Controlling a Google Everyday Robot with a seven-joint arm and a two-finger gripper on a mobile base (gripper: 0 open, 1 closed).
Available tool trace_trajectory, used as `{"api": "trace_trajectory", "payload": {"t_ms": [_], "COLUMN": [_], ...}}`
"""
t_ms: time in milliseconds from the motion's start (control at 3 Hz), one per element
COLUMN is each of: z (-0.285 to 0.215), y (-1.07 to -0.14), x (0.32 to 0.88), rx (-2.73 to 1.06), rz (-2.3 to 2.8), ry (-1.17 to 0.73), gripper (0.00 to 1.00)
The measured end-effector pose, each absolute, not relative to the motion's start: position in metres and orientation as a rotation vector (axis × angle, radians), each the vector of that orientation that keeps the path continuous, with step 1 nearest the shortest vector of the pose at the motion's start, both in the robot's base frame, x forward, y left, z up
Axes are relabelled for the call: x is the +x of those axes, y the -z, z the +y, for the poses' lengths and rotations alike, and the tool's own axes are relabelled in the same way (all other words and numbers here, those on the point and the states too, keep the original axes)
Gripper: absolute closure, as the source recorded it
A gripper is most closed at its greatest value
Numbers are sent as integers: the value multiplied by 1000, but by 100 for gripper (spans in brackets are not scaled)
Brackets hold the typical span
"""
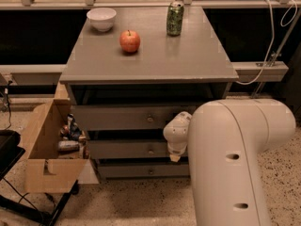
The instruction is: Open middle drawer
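Observation:
The grey cabinet [150,62] has three drawers stacked in its front. The middle drawer [122,149] has a flat grey front of medium height and a small round metal knob [150,150] at its centre. It looks closed or nearly closed. My gripper [175,157] hangs at the end of the big white arm [230,164], pointing down, just right of the knob and in front of the drawer's right part. The arm hides the right ends of all three drawers.
The taller top drawer [117,117] and slim bottom drawer [131,170] sit above and below. A white bowl [101,19], a red apple [130,41] and a green can [174,18] stand on the cabinet top. An open cardboard box [49,147] with cans stands at the left.

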State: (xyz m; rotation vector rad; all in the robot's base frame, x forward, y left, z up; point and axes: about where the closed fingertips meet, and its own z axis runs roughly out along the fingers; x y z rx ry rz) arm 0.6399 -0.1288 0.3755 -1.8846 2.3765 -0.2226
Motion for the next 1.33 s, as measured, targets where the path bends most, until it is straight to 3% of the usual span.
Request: {"api": "trace_trajectory", "payload": {"t_ms": [667, 1333], "z": [-129, -129], "y": [-383, -393], "x": [640, 640], "rx": [-1885, -1885], "rz": [2376, 2376], "ry": [223, 223], "gripper": [97, 100]}}
